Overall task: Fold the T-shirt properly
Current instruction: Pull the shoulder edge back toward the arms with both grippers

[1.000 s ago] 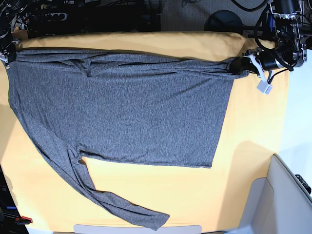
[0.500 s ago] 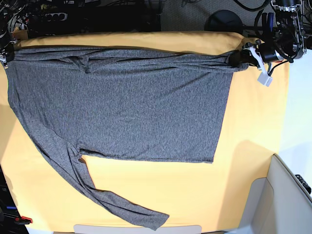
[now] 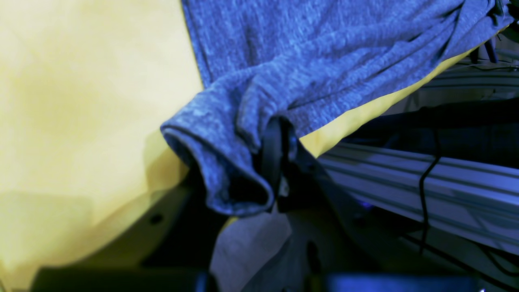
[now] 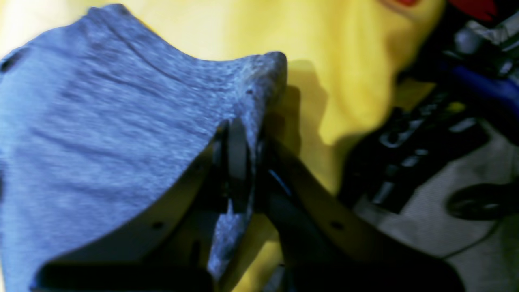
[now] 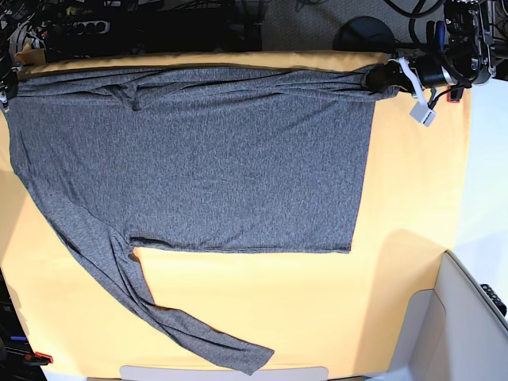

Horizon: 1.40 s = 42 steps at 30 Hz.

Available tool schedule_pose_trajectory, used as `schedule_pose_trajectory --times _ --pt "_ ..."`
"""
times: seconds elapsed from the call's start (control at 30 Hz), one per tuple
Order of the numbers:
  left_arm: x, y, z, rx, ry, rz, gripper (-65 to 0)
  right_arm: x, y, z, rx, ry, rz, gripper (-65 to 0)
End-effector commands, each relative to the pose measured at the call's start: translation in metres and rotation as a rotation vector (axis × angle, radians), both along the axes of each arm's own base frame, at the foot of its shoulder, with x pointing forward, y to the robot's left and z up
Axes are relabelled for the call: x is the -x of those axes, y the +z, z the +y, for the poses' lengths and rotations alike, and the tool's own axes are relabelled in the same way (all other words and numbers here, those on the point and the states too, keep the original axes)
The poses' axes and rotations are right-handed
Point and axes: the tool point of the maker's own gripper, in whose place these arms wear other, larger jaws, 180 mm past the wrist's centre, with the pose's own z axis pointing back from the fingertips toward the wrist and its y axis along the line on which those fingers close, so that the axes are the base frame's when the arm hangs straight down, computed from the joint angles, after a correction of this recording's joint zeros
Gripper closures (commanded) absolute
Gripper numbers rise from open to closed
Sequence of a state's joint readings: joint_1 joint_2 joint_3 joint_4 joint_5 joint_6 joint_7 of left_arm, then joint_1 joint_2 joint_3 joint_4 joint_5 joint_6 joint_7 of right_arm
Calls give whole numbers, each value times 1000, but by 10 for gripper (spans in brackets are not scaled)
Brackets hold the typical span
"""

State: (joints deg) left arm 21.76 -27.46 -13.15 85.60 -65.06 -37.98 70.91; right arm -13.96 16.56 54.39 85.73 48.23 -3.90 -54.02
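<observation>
Both the left gripper and the right gripper, closed tight on the T-shirt, had dragged its top edge farther back over the table cloth, stretching it flat for folding.

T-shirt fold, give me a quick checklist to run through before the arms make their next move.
1. Left gripper jaws shut on the T-shirt corner: ok.
2. Right gripper jaws shut on the opposite corner: ok.
3. Held far edge pulled straight between both grippers: not ok, it is bunched into folds along the back of the table cloth.
4. Body lying flat: ok.
5. Near sleeve tucked in: not ok, it trails loose toward the front edge.
6. Far sleeve position: cannot tell, it is lost in the bunched edge.
</observation>
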Motion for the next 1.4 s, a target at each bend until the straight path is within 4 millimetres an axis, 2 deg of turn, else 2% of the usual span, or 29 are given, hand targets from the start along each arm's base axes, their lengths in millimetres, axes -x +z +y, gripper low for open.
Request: schedule_pose_trajectory --times 0.0,0.1,0.17,0.3,0.37,0.5,0.6,0.77,1.0,1.17,1.37 --pt "37 -20 19 -133 -77 159 -6 -3 14 -13 66 -10 -17 -2" --pt "37 -20 18 -132 -78 160 -11 0 8 -9 59 -15 -6 -2" --pt "37 -20 19 -133 -79 160 -45 1 8 -9 59 -14 -5 -12" --pt "37 -20 19 -134 -76 161 -162 1 7 -9 55 -15 -6 -121" --pt "37 -20 19 -134 -76 161 -200 1 7 -9 55 -15 -6 -168" --pt "36 -20 20 -137 -77 160 -204 1 7 -9 55 -15 -6 -239" --pt "36 -20 21 -138 -78 160 -204 0 9 -10 59 -15 -8 -267" --pt "34 -18 24 -143 -70 154 -204 1 13 -14 69 -20 -12 -271" --pt "26 -9 47 -174 0 122 -214 -3 23 -22 98 -11 -15 -271" --pt "25 -9 47 -174 2 120 -269 -3 23 -22 98 -11 -15 -271" --pt "22 -6 54 -183 25 108 -269 2 28 -29 108 -35 -23 -271"
